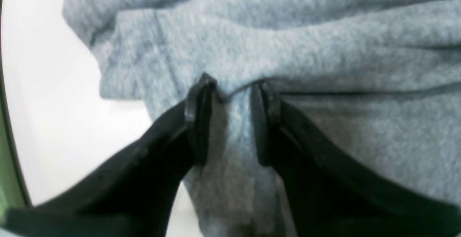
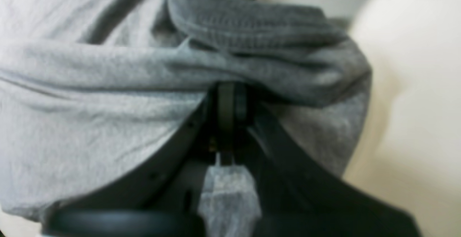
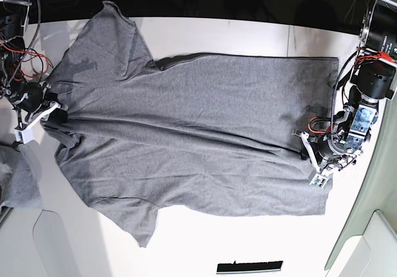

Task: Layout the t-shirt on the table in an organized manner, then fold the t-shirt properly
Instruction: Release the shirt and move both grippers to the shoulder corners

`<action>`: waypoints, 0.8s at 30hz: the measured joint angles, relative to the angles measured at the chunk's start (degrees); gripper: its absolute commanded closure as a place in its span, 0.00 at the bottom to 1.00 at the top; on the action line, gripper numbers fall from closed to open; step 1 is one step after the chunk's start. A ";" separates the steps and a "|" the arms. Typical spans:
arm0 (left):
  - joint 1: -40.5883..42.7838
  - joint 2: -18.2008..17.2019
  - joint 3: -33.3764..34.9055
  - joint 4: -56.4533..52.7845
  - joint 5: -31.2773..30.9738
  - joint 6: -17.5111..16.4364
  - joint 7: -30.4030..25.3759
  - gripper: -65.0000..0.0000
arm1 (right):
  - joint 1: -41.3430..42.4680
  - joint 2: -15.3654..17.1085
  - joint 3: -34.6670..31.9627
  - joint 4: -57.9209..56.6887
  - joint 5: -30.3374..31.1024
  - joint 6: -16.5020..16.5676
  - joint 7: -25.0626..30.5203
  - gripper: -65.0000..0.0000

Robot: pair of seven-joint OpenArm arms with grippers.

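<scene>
left hand (image 1: 230, 93) part open around t-shirt (image 3: 198, 134) hem | right hand (image 2: 230, 96) clamped on collar edge

Both wrist views are soft and blurred. In the left wrist view the shirt (image 1: 273, 42) runs off the top and right edges, and the left end effector (image 1: 230, 96) has its base cut off below. In the right wrist view the right end effector (image 2: 230, 100) has its tips buried under a fold. In the base view a small cloth (image 3: 15, 181) at the left edge is cropped.
</scene>
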 measured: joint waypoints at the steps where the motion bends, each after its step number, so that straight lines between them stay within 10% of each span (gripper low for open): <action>1: -0.48 0.04 0.04 0.00 0.02 0.00 0.22 0.68 | 1.11 0.00 0.00 -0.50 -0.90 -0.66 -0.46 1.00; 7: -2.38 -0.39 0.11 1.46 -3.80 -1.03 7.61 0.68 | 3.28 0.02 -0.02 -0.55 -0.83 -1.46 -1.05 1.00; 22: 13.70 -15.50 -9.42 23.74 -31.74 -13.68 21.31 0.54 | -14.53 0.94 16.63 25.97 11.41 -1.01 -15.04 1.00; 24: 16.46 -15.54 -13.40 24.17 -36.48 -16.04 22.29 0.54 | -17.27 0.96 18.53 27.08 14.05 -0.90 -16.85 0.84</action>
